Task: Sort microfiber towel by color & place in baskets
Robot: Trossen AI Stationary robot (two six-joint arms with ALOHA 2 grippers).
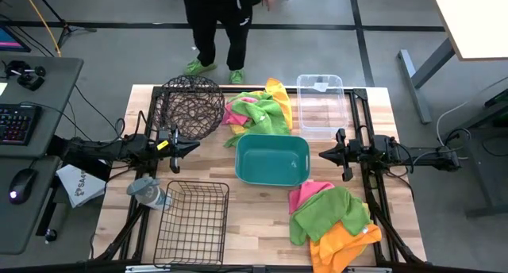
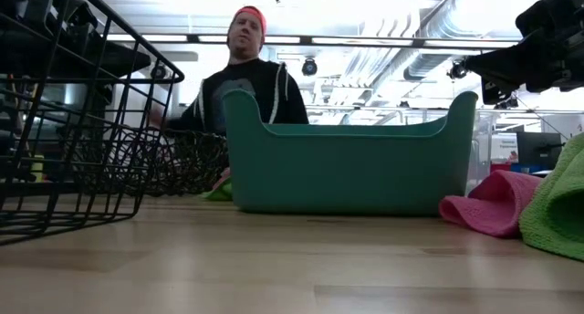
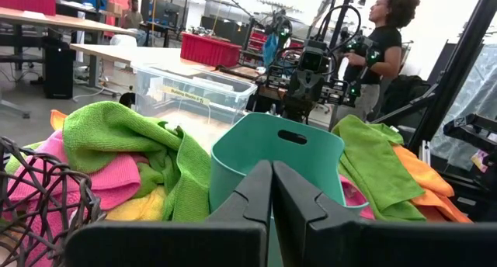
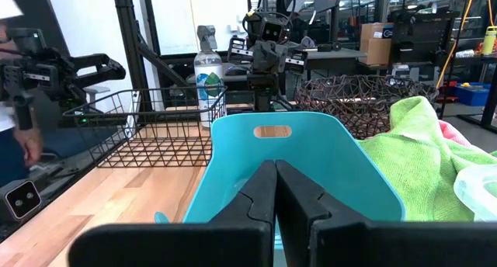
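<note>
Two heaps of microfiber towels lie on the table. One heap [image 1: 258, 110] of green, pink and yellow cloths sits at the far edge between the round dark wire basket [image 1: 189, 104] and the clear plastic bin [image 1: 321, 105]. The other heap [image 1: 333, 221] of pink, green and orange cloths lies near the right front corner. The teal plastic tub [image 1: 272, 159] stands mid-table, and the rectangular black wire basket [image 1: 190, 221] at the left front. My left gripper [image 1: 196, 147] hovers shut left of the tub; my right gripper [image 1: 321, 154] hovers shut right of it. Neither holds anything.
A spray bottle [image 1: 148, 193] stands beside the rectangular basket's left far corner. A person [image 1: 221, 23] stands just beyond the table's far edge. Bare wood shows in front of the tub [image 1: 262, 217] between the basket and the right-hand heap.
</note>
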